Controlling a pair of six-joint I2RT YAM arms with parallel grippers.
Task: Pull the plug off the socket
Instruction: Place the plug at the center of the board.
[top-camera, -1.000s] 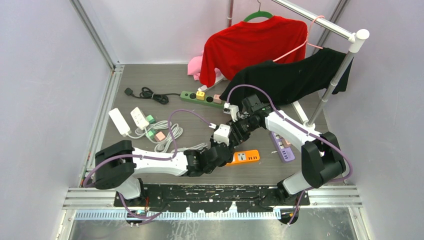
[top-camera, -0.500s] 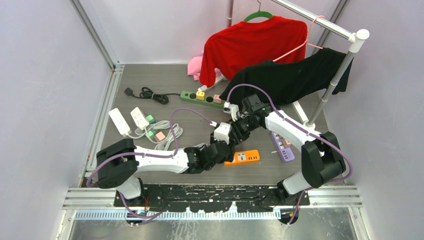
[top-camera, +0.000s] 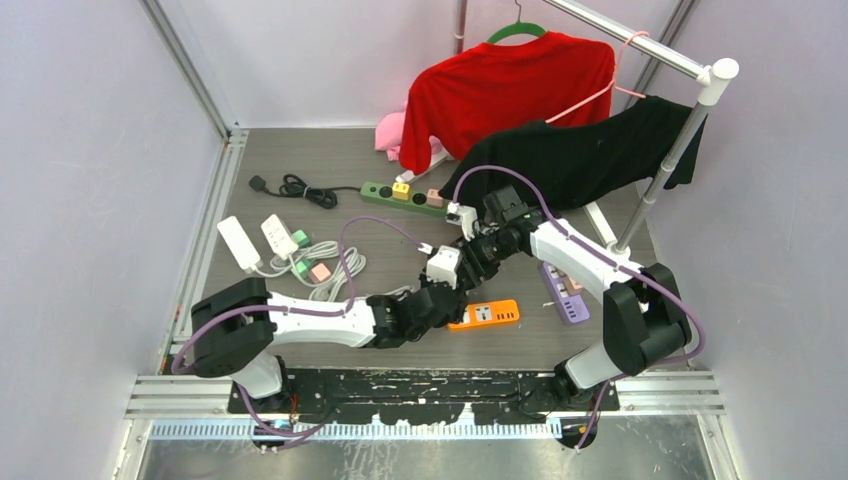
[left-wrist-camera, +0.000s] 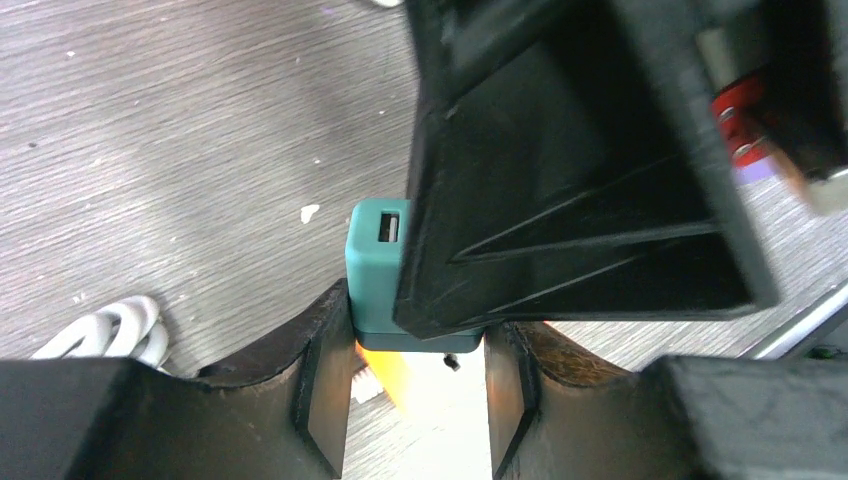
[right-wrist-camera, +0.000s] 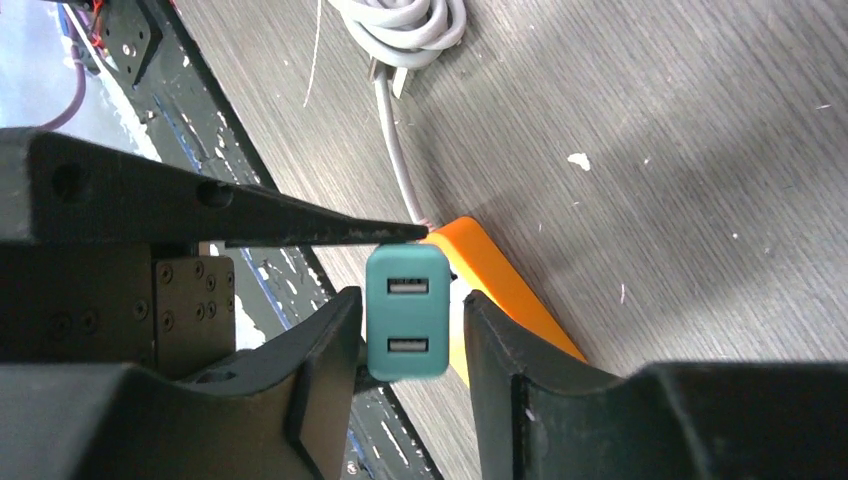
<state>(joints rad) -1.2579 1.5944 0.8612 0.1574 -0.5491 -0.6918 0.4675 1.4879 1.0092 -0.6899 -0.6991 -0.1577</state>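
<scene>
Teal plug held in air above end of orange power strip. Left gripper clenched on plug base, just above strip. Right gripper straddles plug top, slim gaps either side, released. 2 USB ports on plug face.

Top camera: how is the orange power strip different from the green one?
The orange power strip is short; the green power strip is longer. The orange one lies near the front, by the robot arms; the green one lies farther back, near the red shirt. The green one shows small yellow and pink plugs on top; the orange one's left end hides under the arms. Both lie flat on the table.
</scene>
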